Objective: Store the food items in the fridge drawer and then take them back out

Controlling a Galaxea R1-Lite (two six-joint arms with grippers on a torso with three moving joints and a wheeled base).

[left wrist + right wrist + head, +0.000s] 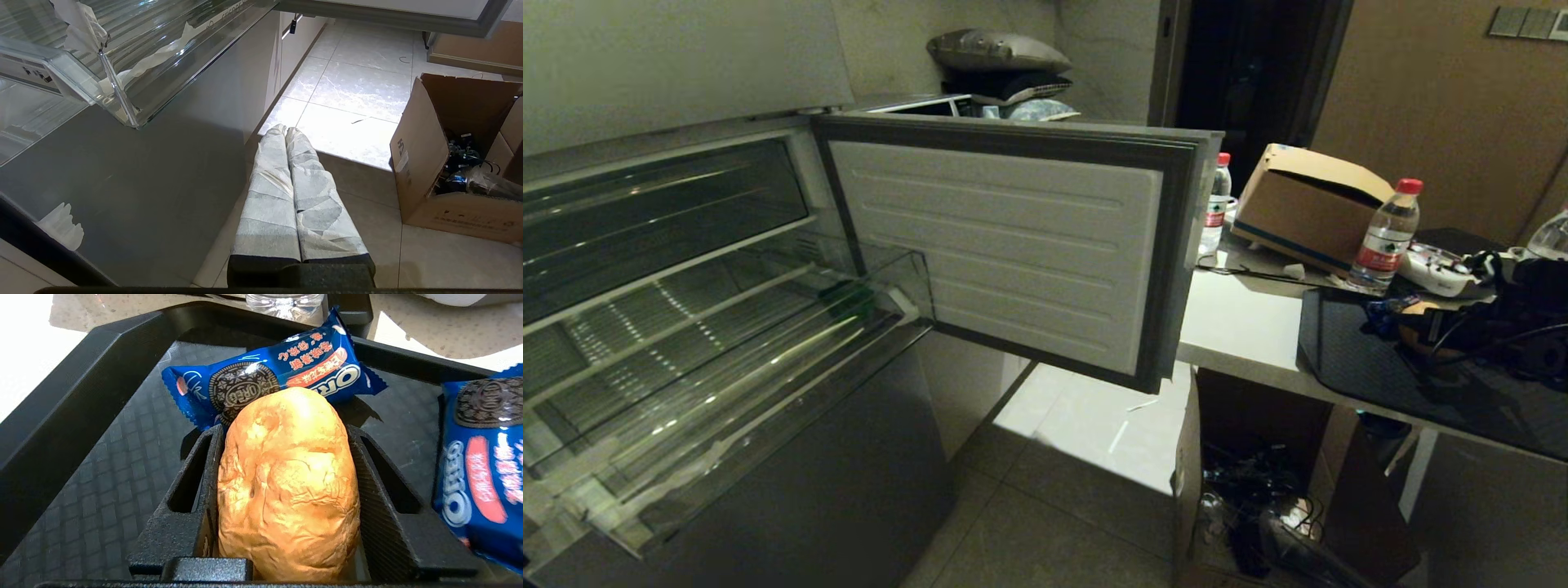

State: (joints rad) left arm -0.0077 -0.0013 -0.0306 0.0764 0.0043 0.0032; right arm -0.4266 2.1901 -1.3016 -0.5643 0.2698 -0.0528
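The right tool has its jaws closed against both sides of a golden bread roll on the black tray, lower centre of the right wrist view. A soft roll could squash or slip if squeezed unevenly. An Oreo packet lies close behind it and may drag along. The green food item sits in the fridge drawer, left of the head view. The left tool hangs pressed shut, empty.

The fridge drawer is clear glossy plastic; the bread roll looks wrinkled and matt, on a textured black plastic tray; the cardboard box is matt.
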